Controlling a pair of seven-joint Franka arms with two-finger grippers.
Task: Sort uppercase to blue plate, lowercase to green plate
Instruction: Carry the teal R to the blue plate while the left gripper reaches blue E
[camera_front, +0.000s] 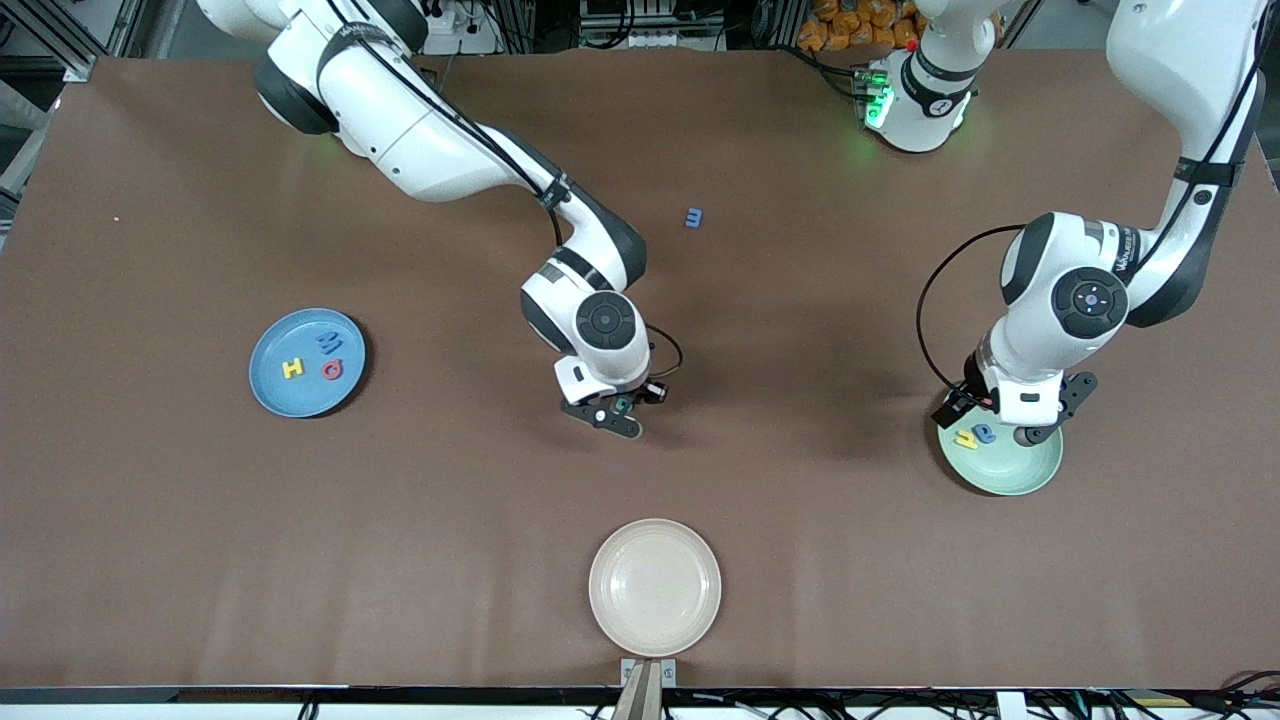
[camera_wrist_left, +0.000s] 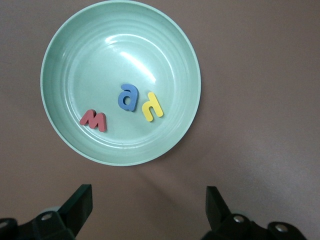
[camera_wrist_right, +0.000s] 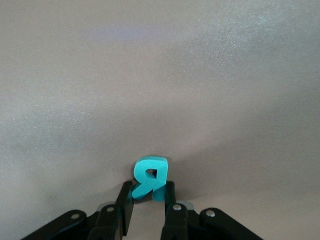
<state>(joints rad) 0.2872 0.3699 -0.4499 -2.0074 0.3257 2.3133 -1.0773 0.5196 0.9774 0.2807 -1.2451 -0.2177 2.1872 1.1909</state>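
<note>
Right gripper (camera_wrist_right: 148, 200) is closed on the teal letter (camera_wrist_right: 149, 179), pinching its lower part between both fingers (camera_wrist_right: 124, 207); the right wrist view shows the shape reading like an R. In the front view this gripper (camera_front: 618, 408) hangs over bare tabletop (camera_front: 160, 560) near the middle, at about twelve o'clock from the cream plate (camera_front: 655, 587).

Left gripper (camera_wrist_left: 147, 210) stands wide open and holds nothing, waiting over the green plate (camera_wrist_left: 70, 45). In that plate lie the red w (camera_wrist_left: 94, 120), the blue rounded letter (camera_wrist_left: 128, 97) and the yellow hooked letter (camera_wrist_left: 152, 106), the blue one between the other two and just beside the yellow. From the front, the arm hides part of the green plate (camera_front: 1010, 475), which sits toward the left arm's end.

Toward the right arm's end, at roughly nine o'clock from the table's middle, the blue plate (camera_front: 275, 395) carries the yellow H (camera_front: 292, 368), the blue M (camera_front: 330, 343) and the red round letter (camera_front: 333, 370), all close together.

One small blue m (camera_front: 694, 217) lies alone on the tabletop, at about one o'clock from the right gripper and farther from the front camera than any plate.
</note>
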